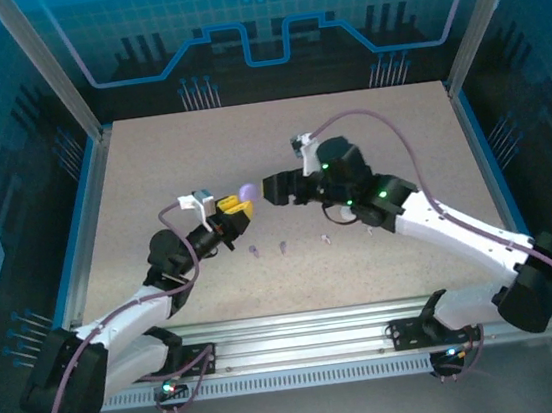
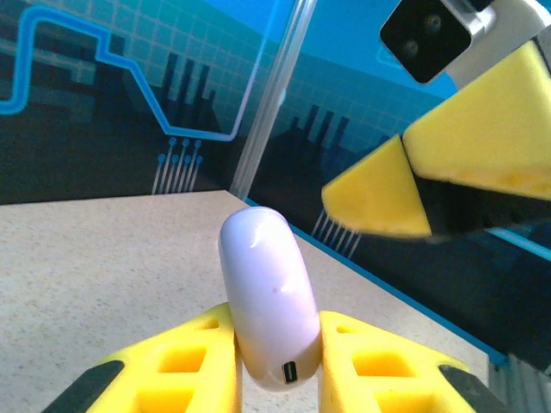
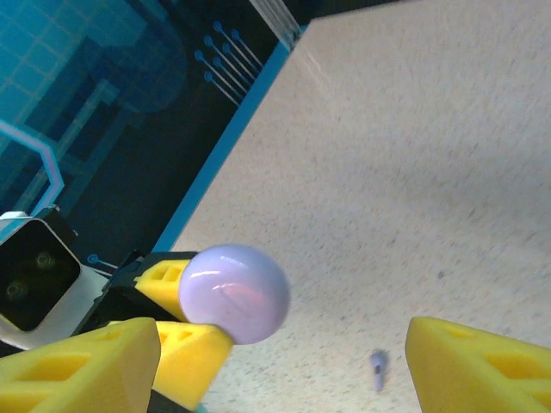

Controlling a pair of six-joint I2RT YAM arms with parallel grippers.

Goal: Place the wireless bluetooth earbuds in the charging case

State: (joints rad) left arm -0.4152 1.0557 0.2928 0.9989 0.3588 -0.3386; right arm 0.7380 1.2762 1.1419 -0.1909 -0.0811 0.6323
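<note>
The step in hand looks like opening the closed case in the air above the speckled beige table (image 1: 152, 181). To do it well, the right gripper (image 1: 276, 188) should meet the lid seam squarely while the other arm steadies the base, then prise gently so the glossy shell cannot slip.

The left gripper (image 2: 275, 348) is clamped nearly closed on the pale purple, round, smooth plastic charging case (image 2: 263, 284), port end between its yellow pads. The right gripper gapes wide and holds nothing, just beside the case; whether it touches the case is hard to tell.

Four tiny stemmed earbuds (image 1: 254, 253), purple and white, lie in a row on the table below the case.
</note>
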